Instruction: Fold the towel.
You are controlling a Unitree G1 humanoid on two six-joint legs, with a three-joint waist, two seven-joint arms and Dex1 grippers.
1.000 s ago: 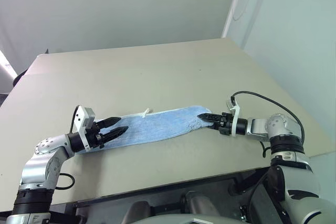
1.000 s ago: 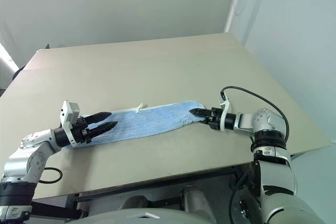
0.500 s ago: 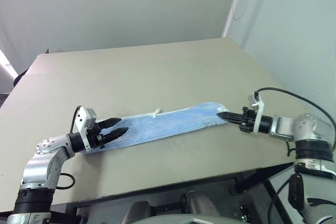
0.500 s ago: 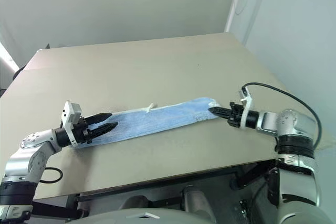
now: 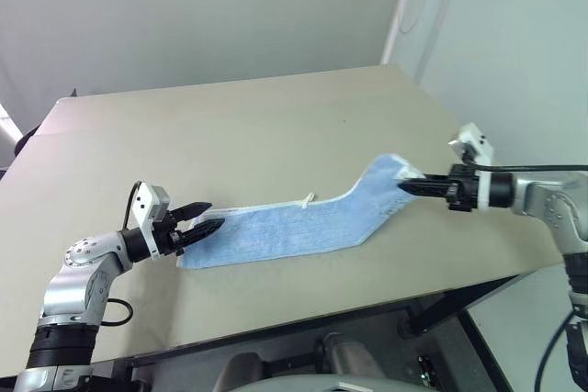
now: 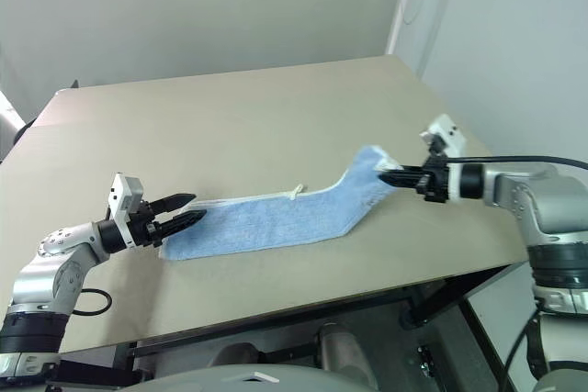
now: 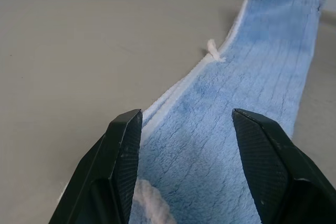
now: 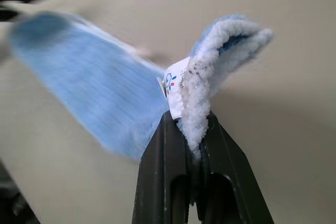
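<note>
Lifted since before, towel (image 5: 303,227) end rises, pinched in right tool (image 5: 401,187).

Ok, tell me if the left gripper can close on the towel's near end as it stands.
Probably yes: the left gripper stands open astride the towel end, nothing between.

towel (image 8: 105,93) tag (image 8: 176,85), print perhaps illegible

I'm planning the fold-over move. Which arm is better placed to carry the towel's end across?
The right. The right gripper is shut on the towel's end and holds it off the table. The left gripper stands open over the other end, which lies flat, holding nothing.
</note>
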